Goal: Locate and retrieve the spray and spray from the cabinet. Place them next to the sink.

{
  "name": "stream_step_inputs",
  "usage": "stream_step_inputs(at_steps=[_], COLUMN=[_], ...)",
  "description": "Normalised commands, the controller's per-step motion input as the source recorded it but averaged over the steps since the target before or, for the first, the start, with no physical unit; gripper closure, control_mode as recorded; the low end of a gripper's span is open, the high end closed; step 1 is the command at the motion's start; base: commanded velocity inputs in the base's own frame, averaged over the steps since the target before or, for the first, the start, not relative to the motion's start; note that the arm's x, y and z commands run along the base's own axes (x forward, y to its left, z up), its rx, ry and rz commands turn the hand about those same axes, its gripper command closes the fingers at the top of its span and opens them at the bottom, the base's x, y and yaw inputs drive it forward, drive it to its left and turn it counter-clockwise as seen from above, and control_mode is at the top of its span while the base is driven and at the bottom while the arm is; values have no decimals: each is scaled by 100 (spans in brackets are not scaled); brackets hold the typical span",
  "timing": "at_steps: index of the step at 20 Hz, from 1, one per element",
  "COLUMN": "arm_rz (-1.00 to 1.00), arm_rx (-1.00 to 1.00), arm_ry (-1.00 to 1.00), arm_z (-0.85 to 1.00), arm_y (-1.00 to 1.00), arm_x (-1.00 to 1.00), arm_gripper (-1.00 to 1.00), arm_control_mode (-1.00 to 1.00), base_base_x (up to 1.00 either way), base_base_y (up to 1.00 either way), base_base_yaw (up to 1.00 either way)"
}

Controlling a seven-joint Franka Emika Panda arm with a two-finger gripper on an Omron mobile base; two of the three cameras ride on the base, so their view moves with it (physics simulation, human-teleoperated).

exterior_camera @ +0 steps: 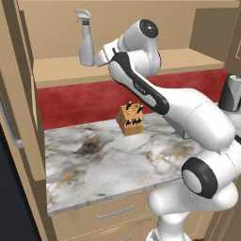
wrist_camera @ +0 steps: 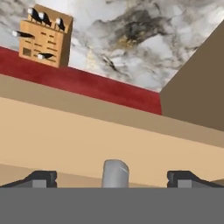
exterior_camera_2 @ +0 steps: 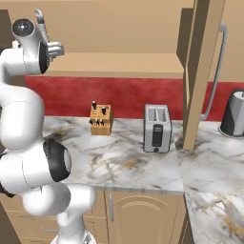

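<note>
In the right base view, the arm's upper joint hides the spray [exterior_camera_2: 42,21] except its trigger head. In the hand view, the bottle [wrist_camera: 115,174] is cut off at the bottom, and the two fingertips [wrist_camera: 41,178] sit well clear of it on either side. In the left base view, the arm covers the gripper beside the bottle; the kettle [exterior_camera: 232,92] runs off the right edge.

Spray bottle [exterior_camera: 86,44] upright on wooden cabinet shelf [exterior_camera: 141,66].
</note>
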Motion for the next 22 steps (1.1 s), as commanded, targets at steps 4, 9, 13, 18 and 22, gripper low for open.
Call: stream_step_inputs(at_steps=[4,9,13,18,22], arm_rz=[2,4,4,2,1], arm_rx=[0,0,-1,-2,-2], arm_ry=[0,0,2,4,3], arm_z=[-6,0,0,0,0], arm_y=[34,31,13,0,2], arm_x=[28,40,43,44,42], arm_gripper=[-100,-100,-100,-100,-100], arm_control_mode=[-100,-100,-100,-100,-100], base_base_x=[0,0,0,0,0], base_base_y=[0,0,0,0,0], base_base_yaw=[0,0,0,0,0])
